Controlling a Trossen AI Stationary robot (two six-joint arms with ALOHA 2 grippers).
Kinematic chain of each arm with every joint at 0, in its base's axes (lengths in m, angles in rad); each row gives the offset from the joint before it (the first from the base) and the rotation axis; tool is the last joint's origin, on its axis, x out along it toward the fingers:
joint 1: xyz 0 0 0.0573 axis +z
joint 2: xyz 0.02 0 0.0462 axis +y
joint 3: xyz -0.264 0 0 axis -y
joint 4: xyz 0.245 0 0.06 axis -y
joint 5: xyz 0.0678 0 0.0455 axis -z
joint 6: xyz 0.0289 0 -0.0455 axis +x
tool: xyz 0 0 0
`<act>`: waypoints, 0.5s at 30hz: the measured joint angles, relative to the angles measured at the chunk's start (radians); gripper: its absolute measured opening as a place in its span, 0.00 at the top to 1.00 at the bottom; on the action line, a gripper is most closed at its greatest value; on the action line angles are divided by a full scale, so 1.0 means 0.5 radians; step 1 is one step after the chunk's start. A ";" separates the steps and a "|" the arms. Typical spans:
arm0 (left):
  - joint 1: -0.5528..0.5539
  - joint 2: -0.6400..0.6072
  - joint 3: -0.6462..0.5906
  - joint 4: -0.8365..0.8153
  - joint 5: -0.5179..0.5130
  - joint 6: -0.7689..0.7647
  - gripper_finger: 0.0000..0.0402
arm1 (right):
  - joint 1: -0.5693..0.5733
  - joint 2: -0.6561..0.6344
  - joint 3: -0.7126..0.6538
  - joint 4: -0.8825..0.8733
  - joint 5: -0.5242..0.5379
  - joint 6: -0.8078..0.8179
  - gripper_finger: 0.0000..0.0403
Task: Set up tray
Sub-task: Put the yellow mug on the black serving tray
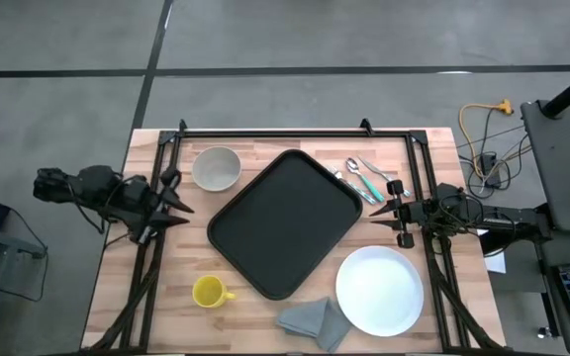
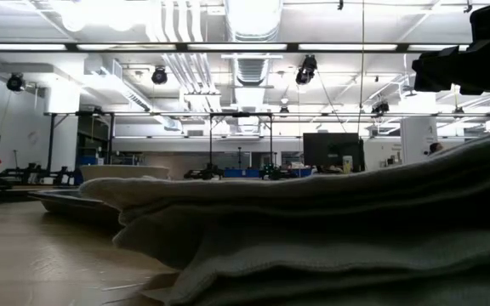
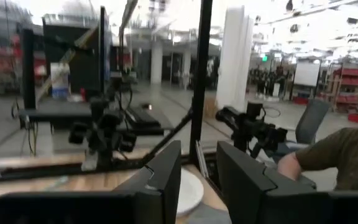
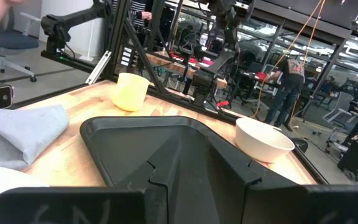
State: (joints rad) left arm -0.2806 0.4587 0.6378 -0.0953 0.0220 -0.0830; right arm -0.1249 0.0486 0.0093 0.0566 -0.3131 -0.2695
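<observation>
Since the tray [image 1: 285,223] sits bare mid-table, tilted, I'd say setup hasn't really started; both arms wait at the edges, left gripper [image 1: 178,205] at 9 o'clock, right gripper [image 1: 389,212] at 3, each with jaws slightly apart, holding nothing; the plate [image 1: 380,290] at 5 looks like a sensible first pick.

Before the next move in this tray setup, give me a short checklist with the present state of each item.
1. tray bare inside, lying at an angle mid-table: ok.
2. white plate, bowl, yellow mug, cutlery and grey napkin all off the tray, in view: ok.
3. left gripper at the left table edge, holding nothing: ok.
4. right gripper between cutlery and plate, holding nothing: ok.
5. Fingers of both grippers standing apart: ok.
</observation>
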 joint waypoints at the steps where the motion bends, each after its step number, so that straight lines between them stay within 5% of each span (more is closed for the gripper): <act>1: 0.000 0.058 0.024 -0.002 0.000 -0.019 0.78 | 0.000 -0.001 0.000 -0.001 0.000 0.000 0.83; 15: -0.001 0.792 0.433 -0.392 -0.230 -0.474 0.78 | 0.000 0.000 0.000 0.000 -0.001 0.001 0.83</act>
State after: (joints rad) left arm -0.2810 0.8549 0.8543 -0.2915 -0.0928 -0.3201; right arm -0.1249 0.0486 0.0093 0.0566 -0.3134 -0.2691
